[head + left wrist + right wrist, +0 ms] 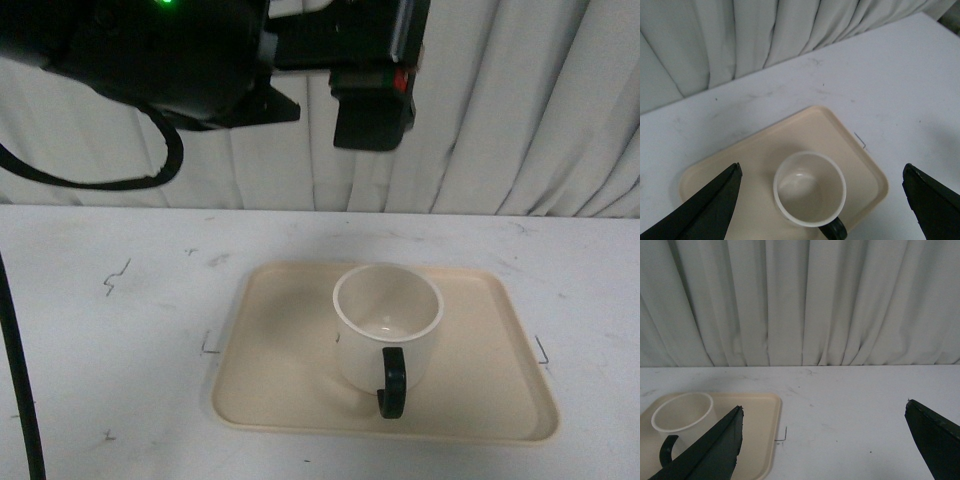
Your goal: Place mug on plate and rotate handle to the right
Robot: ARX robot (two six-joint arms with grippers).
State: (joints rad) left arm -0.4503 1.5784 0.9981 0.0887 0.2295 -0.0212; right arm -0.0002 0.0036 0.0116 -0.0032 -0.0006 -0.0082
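White table (100, 330), mug (385, 320) on plate (280, 380); left gripper (821, 166) hovers above, agape

The white worktop (120, 330) is scuffed with small dark marks (117, 277) and carries a single beige plate (280, 380). The plate lies flat directly beneath the left tool (821, 169), and below and to the left of the right tool (824, 406).

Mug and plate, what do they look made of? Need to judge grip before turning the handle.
The mug looks like glazed ceramic: thick rim, soft highlight inside the bowl, though coated plastic cannot be ruled out. Its handle is glossy black, with a faint sheen. The plate looks like matte beige plastic: thin moulded rim, rounded corners, no sharp reflections.
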